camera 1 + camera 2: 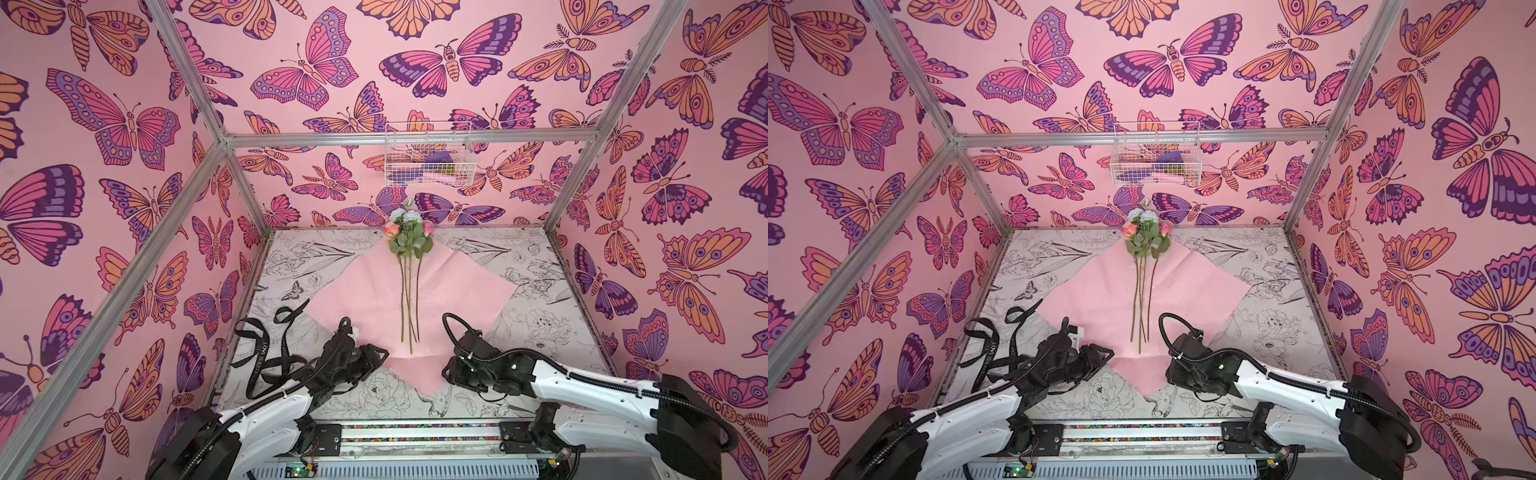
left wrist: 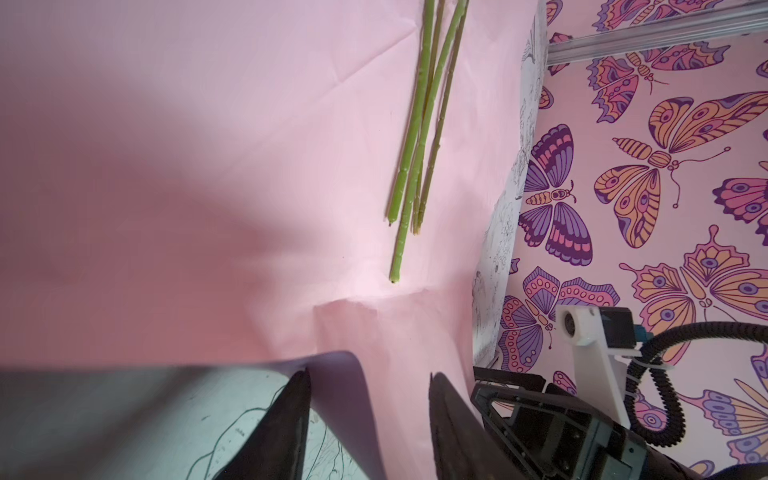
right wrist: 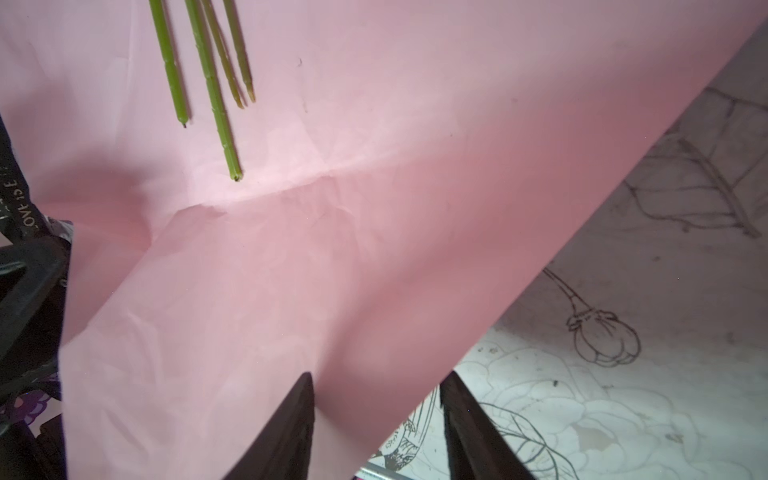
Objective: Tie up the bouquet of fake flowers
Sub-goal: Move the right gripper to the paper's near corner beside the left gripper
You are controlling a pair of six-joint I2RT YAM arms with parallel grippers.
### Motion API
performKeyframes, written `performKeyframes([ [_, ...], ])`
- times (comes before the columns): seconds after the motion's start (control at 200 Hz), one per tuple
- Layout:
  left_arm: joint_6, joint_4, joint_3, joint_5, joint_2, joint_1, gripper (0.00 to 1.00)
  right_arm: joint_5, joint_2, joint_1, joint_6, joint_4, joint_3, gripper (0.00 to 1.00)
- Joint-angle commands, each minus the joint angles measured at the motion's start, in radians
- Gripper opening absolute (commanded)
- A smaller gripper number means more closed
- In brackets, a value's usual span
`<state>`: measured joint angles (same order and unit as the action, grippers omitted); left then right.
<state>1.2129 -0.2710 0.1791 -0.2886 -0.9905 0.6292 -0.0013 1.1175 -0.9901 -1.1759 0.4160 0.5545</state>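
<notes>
The bouquet of fake flowers lies on a square of pink wrapping paper, blooms at the far corner, thin green stems running toward me. My left gripper sits low at the left edge of the paper's near corner. In the left wrist view its jaws stand apart, with a curled-up paper edge between them. My right gripper is at the corner's right edge. Its jaws are also apart and straddle the paper's edge. Stem ends lie just beyond both.
A long black ribbon with pale lettering lies tangled left of the left gripper. The table cover carries black-line flower drawings. A white wire basket hangs on the back wall. Metal frame posts stand at the table's corners.
</notes>
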Motion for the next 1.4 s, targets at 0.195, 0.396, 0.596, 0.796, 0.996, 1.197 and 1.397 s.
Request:
performKeyframes([
  [0.195, -0.003, -0.023, 0.004, 0.029, -0.013, 0.006, 0.3, 0.082, -0.061, -0.007, 0.29, 0.165, 0.171, 0.51],
  [0.396, 0.0, -0.015, 0.004, 0.047, -0.01, 0.004, 0.24, 0.129, -0.18, -0.1, 0.513, 0.12, 0.152, 0.55],
  [0.596, -0.001, 0.003, 0.005, 0.062, -0.003, 0.004, 0.24, 0.208, -0.218, -0.21, 0.641, 0.031, 0.105, 0.56],
  [0.796, 0.0, 0.008, 0.005, 0.066, 0.002, 0.004, 0.24, 0.226, -0.223, -0.237, 0.75, -0.066, 0.081, 0.58],
  [0.996, 0.0, 0.018, 0.007, 0.071, 0.015, 0.004, 0.24, 0.231, -0.13, -0.236, 0.842, -0.045, 0.134, 0.57],
  [1.197, 0.003, 0.029, 0.01, 0.081, 0.031, 0.006, 0.19, 0.209, -0.164, -0.236, 0.84, -0.01, 0.135, 0.57],
  [1.397, 0.004, 0.041, 0.021, 0.098, 0.034, 0.004, 0.12, 0.163, -0.295, -0.237, 0.845, -0.005, 0.101, 0.58],
])
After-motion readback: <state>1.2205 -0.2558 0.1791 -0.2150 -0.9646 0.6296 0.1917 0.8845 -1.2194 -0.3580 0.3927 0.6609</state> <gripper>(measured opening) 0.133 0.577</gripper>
